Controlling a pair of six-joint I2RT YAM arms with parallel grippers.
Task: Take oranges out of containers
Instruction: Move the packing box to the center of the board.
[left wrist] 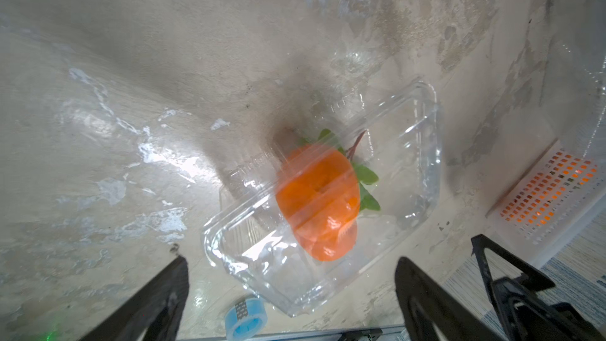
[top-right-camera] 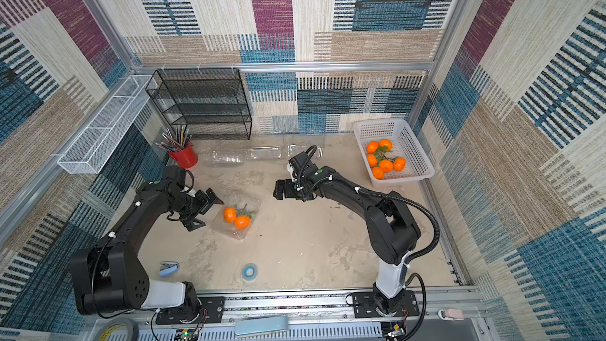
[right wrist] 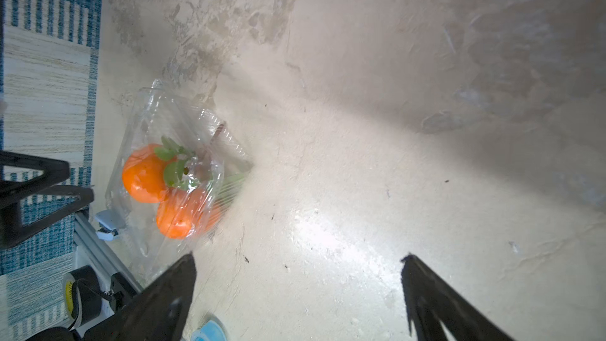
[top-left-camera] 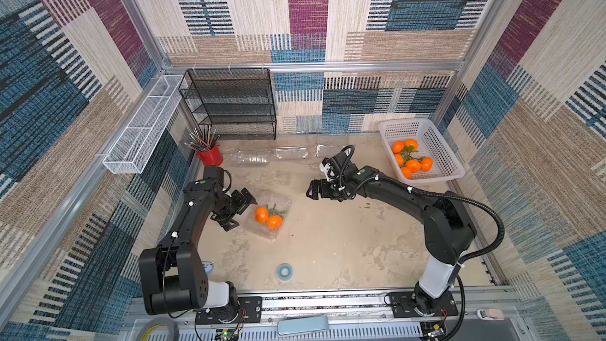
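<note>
One clear clamshell box (top-left-camera: 282,205) lies on the table (top-left-camera: 328,241) left of centre in both top views. I count a pair of oranges (top-left-camera: 266,218) in it, touching each other, with green leaves; both wrist views show them through the plastic, blurred. Three empty clamshell boxes (top-left-camera: 292,153) lie in a row above centre, near the back wall. Six more oranges (top-left-camera: 413,165) sit in the one white perforated basket (top-left-camera: 410,123) at the right of the frame.

My left gripper (left wrist: 288,261) is just left of the filled box, fingers spread and holding nothing. My right gripper (right wrist: 298,257) is to the box's upper right, apart from it, also spread and empty.

One red cup (top-left-camera: 210,157) of brushes stands at upper left of the table. One roll of blue tape (top-left-camera: 284,271) lies at bottom centre.
</note>
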